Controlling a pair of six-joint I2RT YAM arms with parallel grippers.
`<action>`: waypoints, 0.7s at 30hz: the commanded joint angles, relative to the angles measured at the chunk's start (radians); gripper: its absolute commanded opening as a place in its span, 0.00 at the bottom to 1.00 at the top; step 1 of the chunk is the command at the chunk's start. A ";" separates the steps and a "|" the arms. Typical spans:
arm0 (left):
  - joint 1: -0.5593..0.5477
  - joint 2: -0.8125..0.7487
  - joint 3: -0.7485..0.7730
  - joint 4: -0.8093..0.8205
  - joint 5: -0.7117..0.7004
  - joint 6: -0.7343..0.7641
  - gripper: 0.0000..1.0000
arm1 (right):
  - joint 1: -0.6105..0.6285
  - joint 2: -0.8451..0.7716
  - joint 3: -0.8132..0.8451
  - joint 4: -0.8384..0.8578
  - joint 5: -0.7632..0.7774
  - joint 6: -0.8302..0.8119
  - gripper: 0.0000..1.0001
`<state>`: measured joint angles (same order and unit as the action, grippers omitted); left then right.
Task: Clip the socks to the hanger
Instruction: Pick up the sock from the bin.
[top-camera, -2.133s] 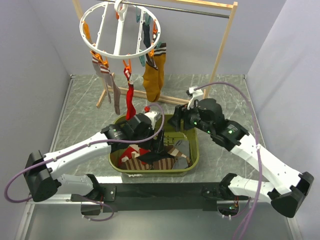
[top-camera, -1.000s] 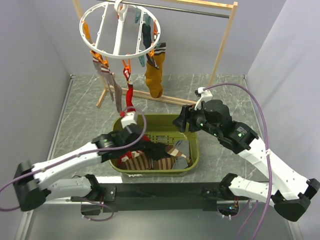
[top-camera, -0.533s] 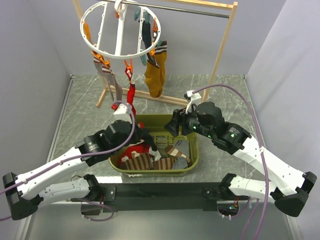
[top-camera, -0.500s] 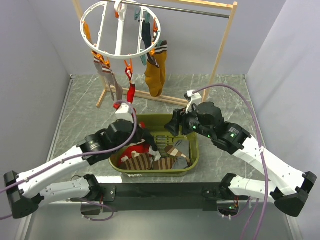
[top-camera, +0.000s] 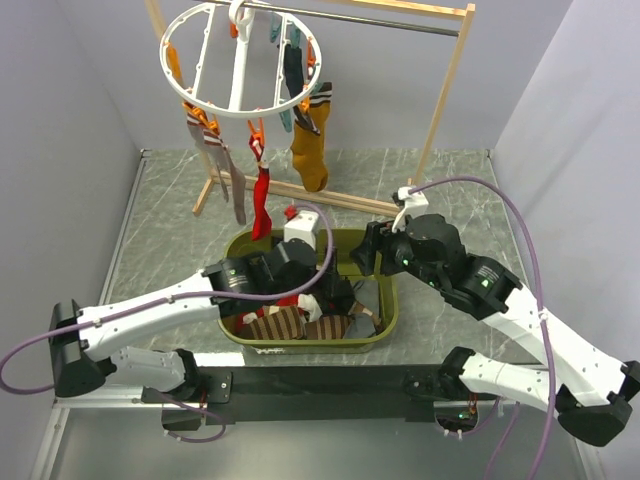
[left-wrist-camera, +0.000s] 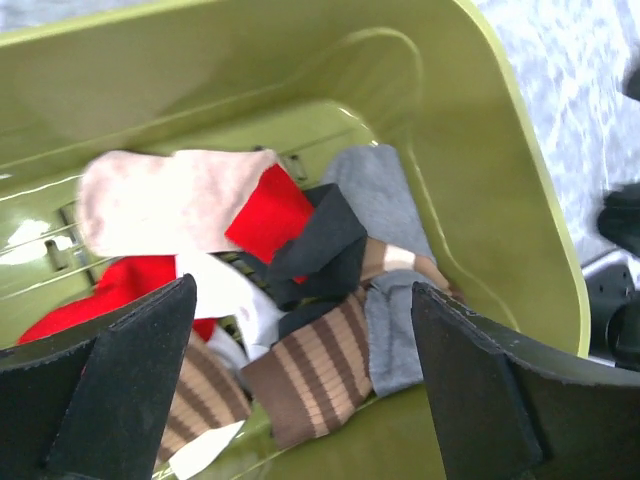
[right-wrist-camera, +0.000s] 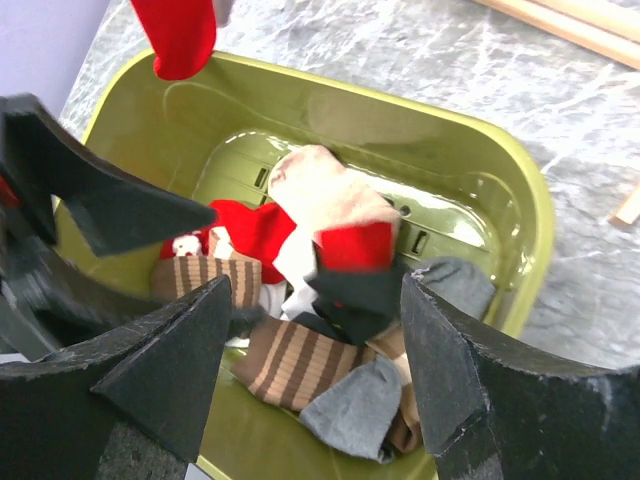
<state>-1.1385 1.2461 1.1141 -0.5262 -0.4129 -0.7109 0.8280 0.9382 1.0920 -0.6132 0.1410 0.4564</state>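
The white ring hanger (top-camera: 238, 62) hangs from the rod, with a striped sock (top-camera: 214, 150), a red sock (top-camera: 260, 205), a mustard sock (top-camera: 308, 150) and a dark sock (top-camera: 292, 68) clipped to it. More socks lie heaped in the olive bin (top-camera: 391, 300): brown-tan striped (left-wrist-camera: 315, 370), grey (left-wrist-camera: 385, 200), red (left-wrist-camera: 268, 212), black (left-wrist-camera: 322, 245) and a pale pink one (left-wrist-camera: 170, 198). My left gripper (left-wrist-camera: 300, 390) is open and empty, above the bin over the striped sock. My right gripper (right-wrist-camera: 320, 390) is open and empty above the bin's right rim, looking down on the heap (right-wrist-camera: 300, 365).
The wooden-framed rack (top-camera: 445, 90) with a metal rod stands at the back; its base bar (top-camera: 330, 198) lies on the grey marbled table behind the bin. My left gripper's fingers (right-wrist-camera: 110, 210) show at the left of the right wrist view. Grey walls close both sides.
My left arm has swung right and up, bringing its gripper over the middle of the bin. My right gripper has drawn back a little to the right. The hanging socks sway slightly.
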 joint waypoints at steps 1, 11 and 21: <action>0.017 -0.086 0.004 -0.057 -0.087 -0.085 0.94 | 0.002 -0.036 0.005 -0.039 0.045 0.004 0.75; 0.111 -0.031 -0.045 -0.181 0.052 -0.167 0.91 | 0.005 0.034 0.014 -0.056 -0.053 -0.041 0.75; 0.118 -0.080 -0.256 -0.138 0.161 -0.245 0.90 | 0.003 0.100 -0.007 -0.013 -0.093 -0.076 0.73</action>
<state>-1.0252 1.1984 0.8875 -0.6769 -0.2939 -0.9100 0.8280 1.0279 1.0847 -0.6655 0.0624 0.4057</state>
